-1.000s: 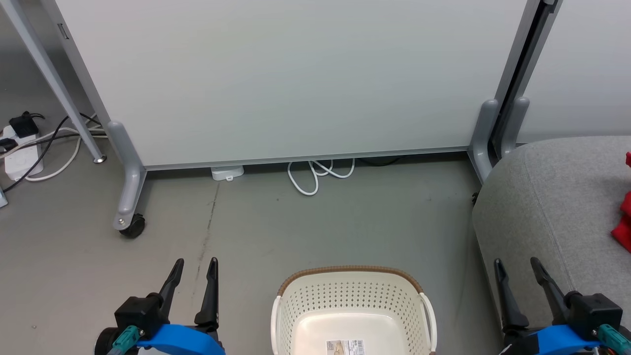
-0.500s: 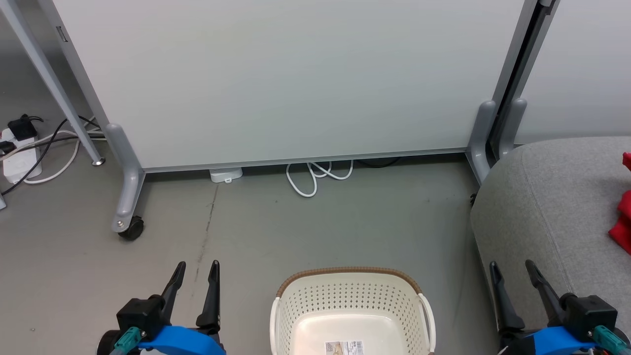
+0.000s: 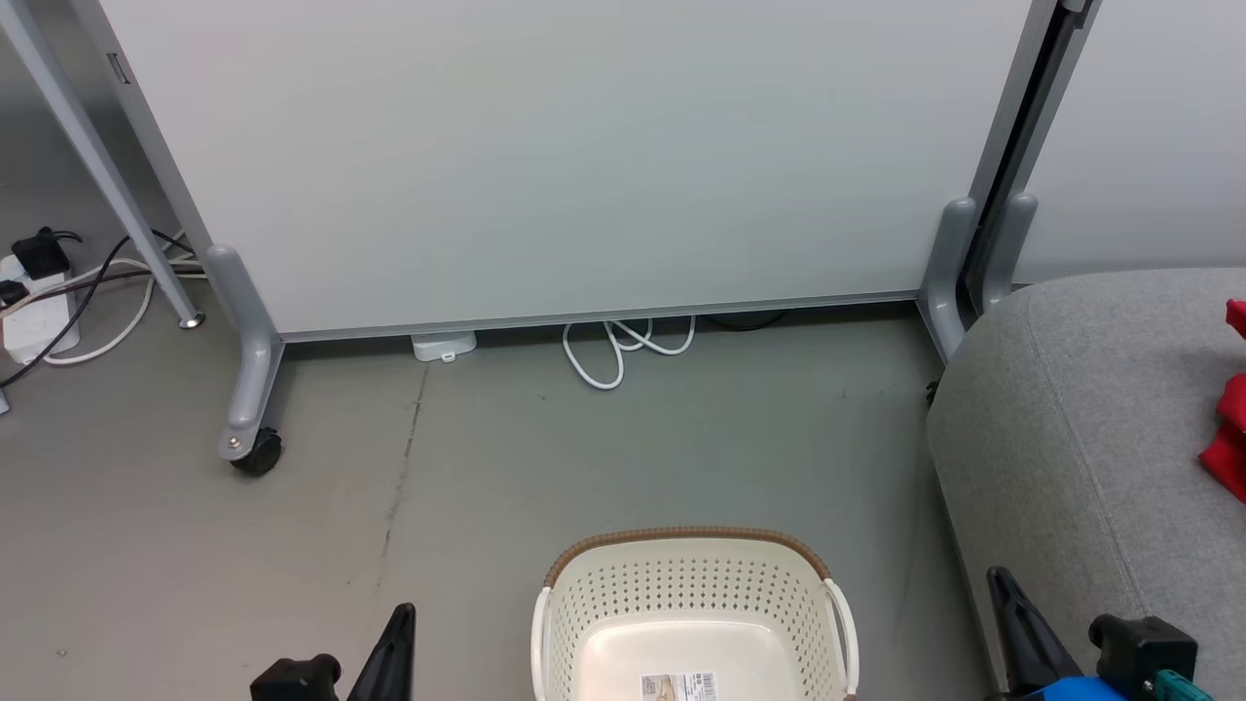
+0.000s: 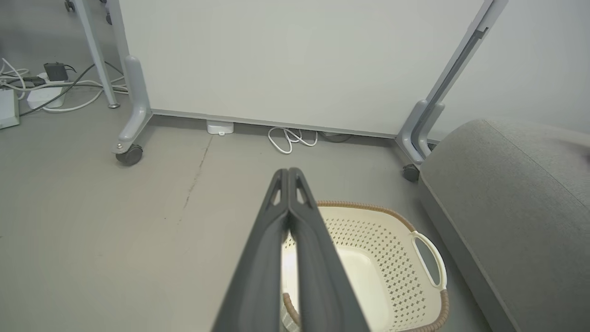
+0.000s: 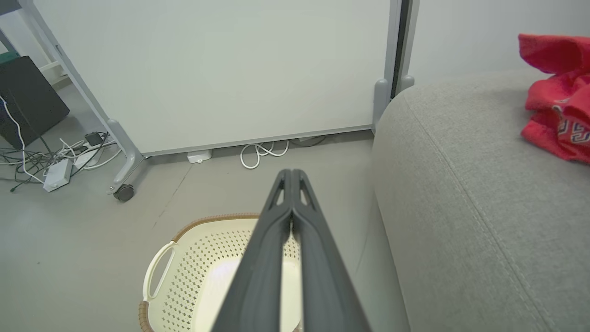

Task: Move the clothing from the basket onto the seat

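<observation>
The cream perforated basket (image 3: 693, 608) stands on the floor at the bottom middle, holding nothing but a barcode label; it also lies below my fingers as the basket (image 4: 382, 258) and the basket (image 5: 184, 276) in the wrist views. Red clothing (image 3: 1228, 428) lies on the grey seat (image 3: 1071, 428) at the right edge, seen closer as the clothing (image 5: 557, 115) on the seat (image 5: 470, 193). My left gripper (image 3: 397, 623) sits low at the bottom left, left of the basket, shut with nothing in it (image 4: 288, 173). Low at the bottom right by the seat's front, my right gripper (image 3: 1003, 584) is also shut and empty (image 5: 288, 173).
A white wheeled partition panel (image 3: 565, 156) stands behind the basket, with a castor (image 3: 258, 453) at its left foot. A white cable coil (image 3: 623, 350) lies under it. A power strip and cables (image 3: 39, 302) sit at the far left on the grey floor.
Both grippers have closed from open and dropped lower toward the bottom edge of the head view. The basket and clothing have not moved.
</observation>
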